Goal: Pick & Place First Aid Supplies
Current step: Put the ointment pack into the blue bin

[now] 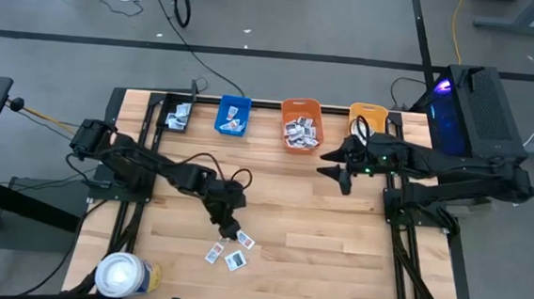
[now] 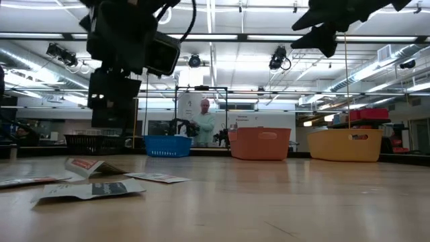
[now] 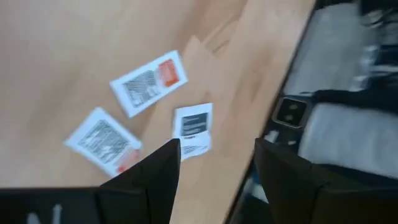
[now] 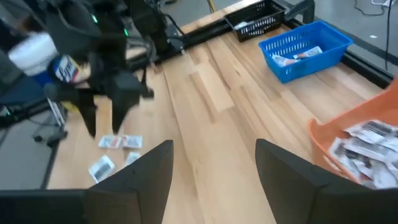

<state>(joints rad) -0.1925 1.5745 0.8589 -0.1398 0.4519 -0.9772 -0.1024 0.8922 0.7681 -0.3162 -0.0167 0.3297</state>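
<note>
two black, multi-jointed robot arms, the left arm draped with looping black cable, the right arm showing small green indicator lights near its wrist.

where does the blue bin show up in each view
High view: blue bin at the table's far edge, left of the orange bin.
Low view: blue bin far back, left of centre, left of the orange bin.
Left wrist view: not in it.
Right wrist view: blue bin upper right, above the orange bin.
Shared landmark: the orange bin beside it.
</note>
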